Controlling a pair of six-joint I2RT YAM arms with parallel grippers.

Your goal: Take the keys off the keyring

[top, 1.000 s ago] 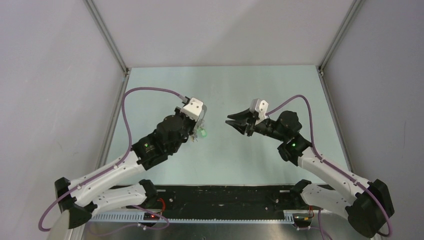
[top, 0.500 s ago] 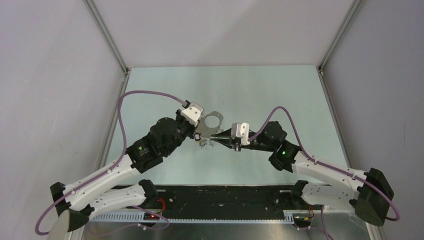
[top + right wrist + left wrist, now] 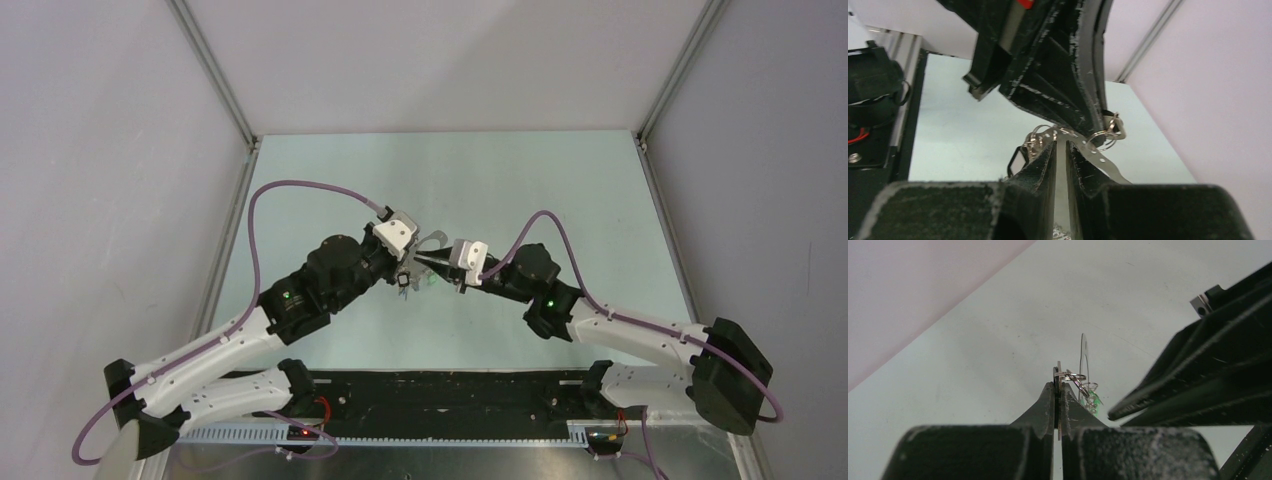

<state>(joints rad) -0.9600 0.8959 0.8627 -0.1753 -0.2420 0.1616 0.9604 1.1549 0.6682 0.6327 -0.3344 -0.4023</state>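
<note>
Dangling keys (image 3: 1091,400) between left gripper (image 3: 1058,389) and right gripper (image 3: 1062,143)

A second ago the right gripper (image 3: 1060,142) hangs well apart from the left gripper (image 3: 1058,386) with its jaws slightly open. Now it has reached in to the middle of the table and sits tip to tip with the left one, its jaws drawn in to a narrow gap. The left gripper has turned and moved slightly right and nearer the arm bases, carrying the keys (image 3: 1091,401) with it. The keyring (image 3: 433,240), hidden at first, now shows as a flat grey loop between the two wrists.
</note>
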